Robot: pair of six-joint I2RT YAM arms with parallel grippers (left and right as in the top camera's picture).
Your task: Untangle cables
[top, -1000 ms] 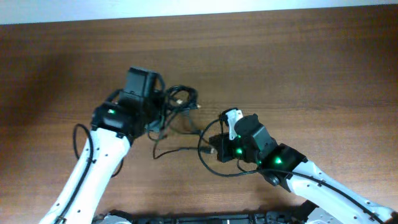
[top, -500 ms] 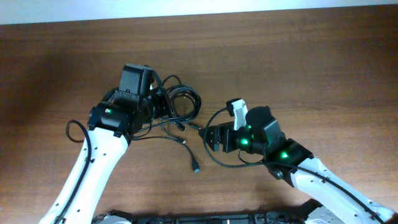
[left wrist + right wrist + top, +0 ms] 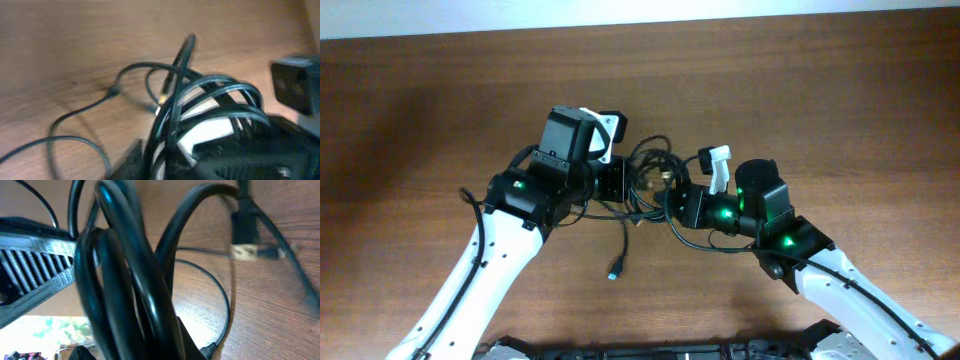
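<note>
A tangle of thin black cables (image 3: 650,170) hangs between my two grippers at the table's middle. My left gripper (image 3: 617,182) is shut on the bundle's left side. My right gripper (image 3: 682,205) is shut on its right side. One loose cable runs toward the front and ends in a small plug (image 3: 615,271). In the left wrist view the looped cables (image 3: 210,95) pass through my left gripper (image 3: 165,165), with a gold-tipped plug (image 3: 163,96) behind. In the right wrist view the cables (image 3: 135,275) fill the frame, with a metal-tipped plug (image 3: 245,237) hanging above the wood.
The brown wooden table (image 3: 840,90) has a pale strip along its far edge. The arms' own thick wires (image 3: 470,200) (image 3: 710,245) loop beside the left arm and under the right arm.
The left gripper has moved toward the right one, which has moved farther back. The cable bundle has shifted right with the left gripper. The loose plug end has slid a little left and forward.
</note>
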